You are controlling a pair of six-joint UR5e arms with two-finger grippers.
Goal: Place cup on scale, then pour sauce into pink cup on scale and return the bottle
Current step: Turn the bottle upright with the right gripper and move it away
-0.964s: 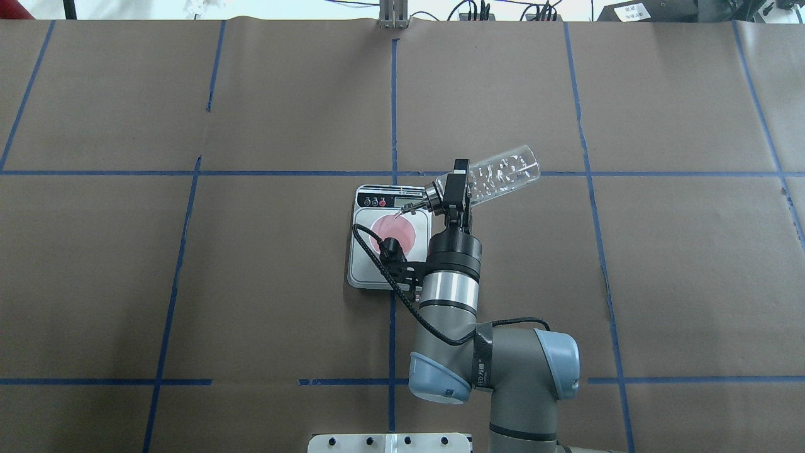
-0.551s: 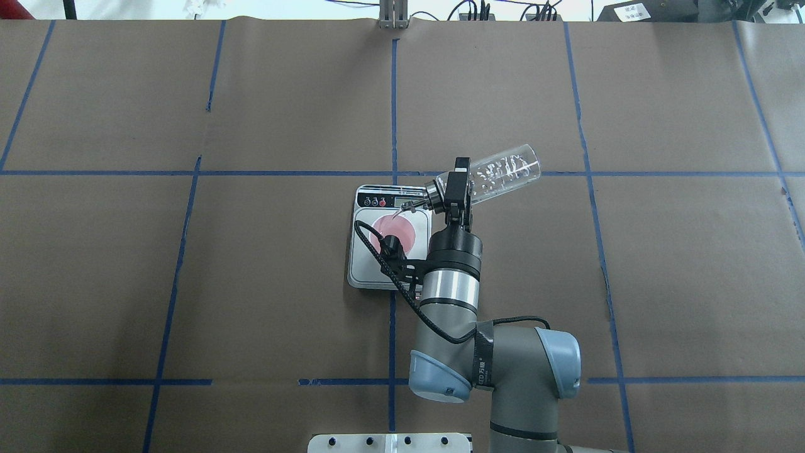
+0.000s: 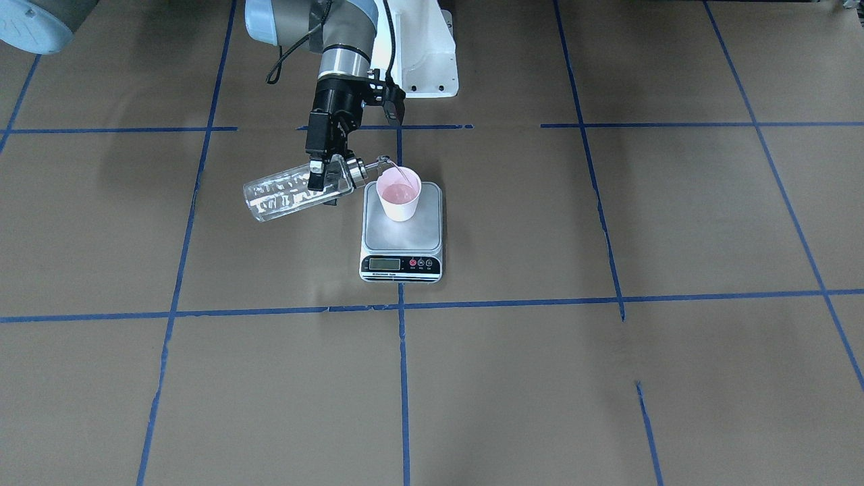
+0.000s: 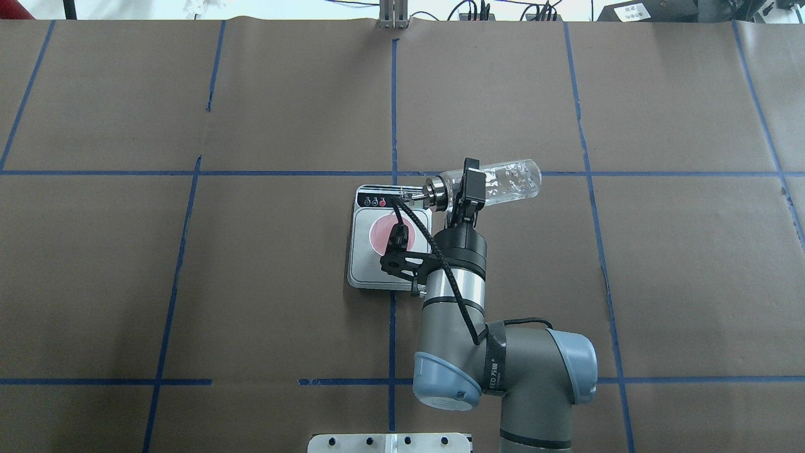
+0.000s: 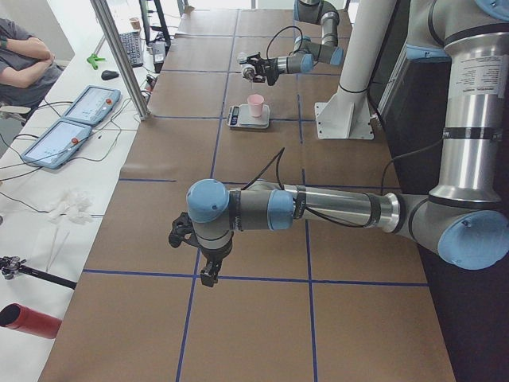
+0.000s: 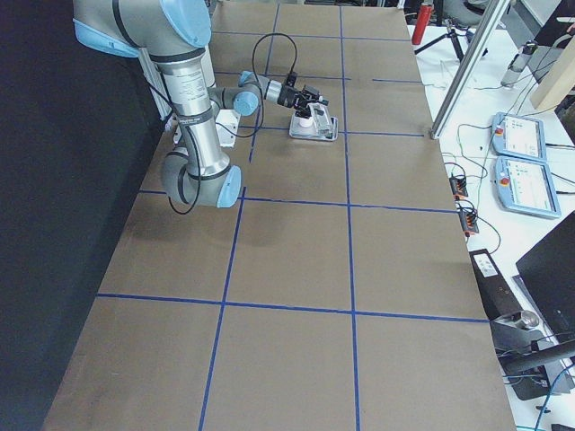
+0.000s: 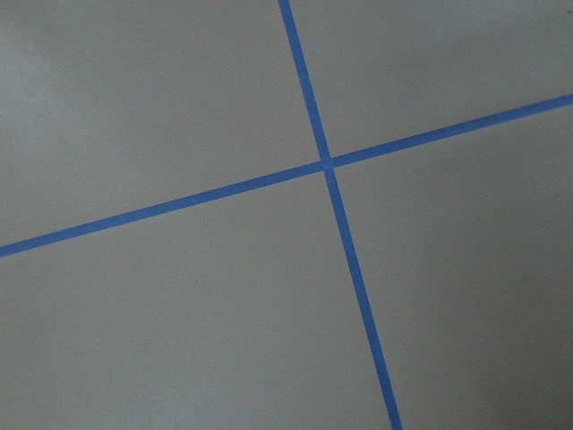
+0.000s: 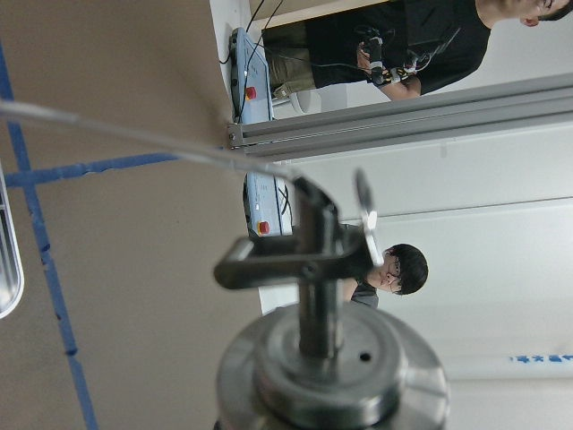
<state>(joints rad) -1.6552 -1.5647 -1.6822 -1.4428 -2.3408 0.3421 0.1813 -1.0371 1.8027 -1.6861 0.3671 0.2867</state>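
The pink cup [image 3: 398, 196] stands upright on the silver scale [image 3: 402, 236], with liquid in it. My right gripper [image 3: 327, 179] is shut on the clear glass bottle [image 3: 280, 196] near its metal collar. It holds the bottle almost level, spout toward the cup's rim. From overhead, the bottle [image 4: 509, 181] lies sideways in the right gripper [image 4: 468, 189], and the wrist camera partly hides the cup [image 4: 385, 234] on the scale [image 4: 365, 267]. The right wrist view shows the collar [image 8: 331, 367] and spout close up. My left gripper [image 5: 208, 274] hangs over bare table far from the scale; I cannot tell whether it is open or shut.
The robot's white base plate [image 3: 422, 61] is behind the scale. Blue tape lines [image 7: 327, 163] cross the brown table. Beyond the table's far edge stand an aluminium post [image 5: 119, 56] and tablets [image 5: 79, 107], and an operator sits there [image 5: 24, 60].
My right wrist has rolled the bottle from spout-down back toward level. Its spout is still near the cup's rim toward the scale's display end. The cup has stayed put.
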